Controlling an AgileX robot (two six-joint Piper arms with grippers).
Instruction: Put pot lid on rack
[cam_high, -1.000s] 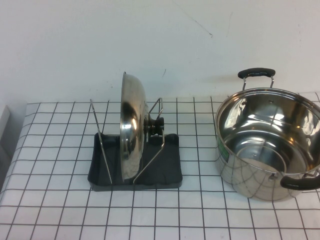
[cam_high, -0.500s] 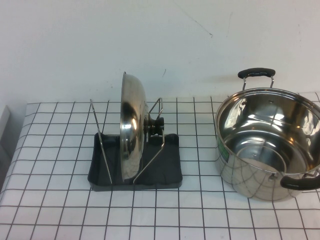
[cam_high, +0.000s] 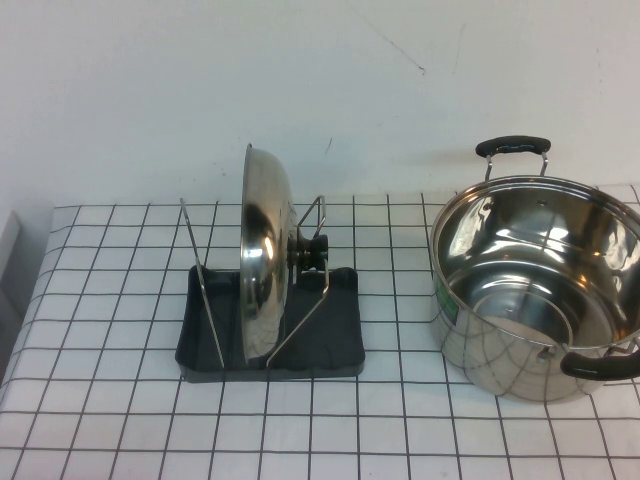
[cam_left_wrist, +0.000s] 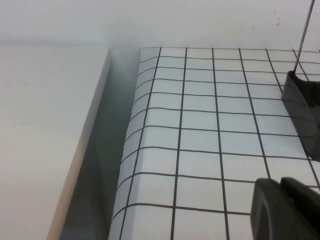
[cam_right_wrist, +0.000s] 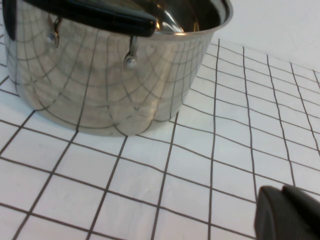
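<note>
The shiny steel pot lid (cam_high: 265, 255) stands on edge in the rack (cam_high: 330, 345), leaning against the silver wire uprights, its black knob (cam_high: 310, 250) facing right. Neither arm shows in the high view. My left gripper (cam_left_wrist: 281, 186) hovers shut over the checked cloth near the table's left edge, with a corner of the rack (cam_left_wrist: 302, 102) just ahead of it. Shut and empty as well, my right gripper (cam_right_wrist: 282, 192) hangs above the cloth, short of the steel pot (cam_right_wrist: 105, 65).
A deep steel pot (cam_high: 540, 285) with black handles stands open at the right of the table. The checked cloth (cam_high: 400, 430) covers the table. A white wall runs along the back, and a gap drops off past the table's left edge (cam_left_wrist: 120, 165).
</note>
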